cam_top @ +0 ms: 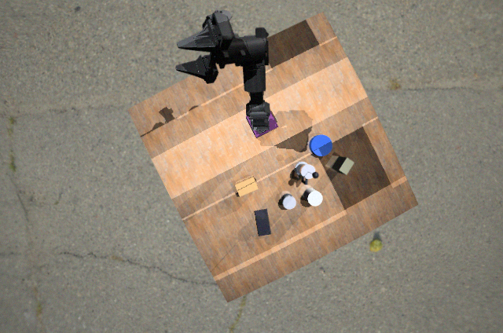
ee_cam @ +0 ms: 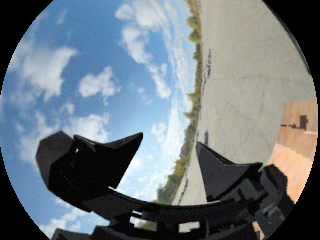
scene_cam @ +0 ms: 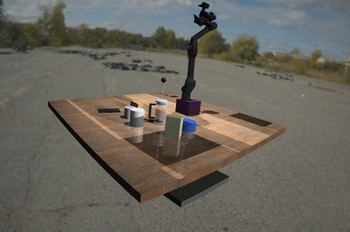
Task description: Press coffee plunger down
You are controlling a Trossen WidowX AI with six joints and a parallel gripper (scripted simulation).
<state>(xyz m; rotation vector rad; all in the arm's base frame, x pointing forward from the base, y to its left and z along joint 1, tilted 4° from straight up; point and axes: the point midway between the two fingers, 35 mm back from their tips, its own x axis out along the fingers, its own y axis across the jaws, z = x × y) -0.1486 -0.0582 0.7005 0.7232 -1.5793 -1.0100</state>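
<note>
The coffee press (scene_cam: 160,111) (cam_top: 305,171) is a clear glass cylinder with a white lid and a dark handle. It stands upright on the wooden table (scene_cam: 93,130) (cam_top: 203,151). Its plunger rod stands raised, with a black knob (scene_cam: 163,79) (cam_top: 315,175) high above the lid. My gripper (cam_top: 178,56) (scene_cam: 201,17) (ee_cam: 170,140) is open and empty. It is held high in the air above the arm's base, far from the press, and points away from it toward the horizon.
Near the press stand two grey and white cylinders (scene_cam: 136,117) (scene_cam: 128,111), an olive box (scene_cam: 173,126), a blue disc (scene_cam: 188,125), a tan box (cam_top: 246,185) and a flat dark slab (cam_top: 262,221). The arm stands on a purple block (scene_cam: 187,106).
</note>
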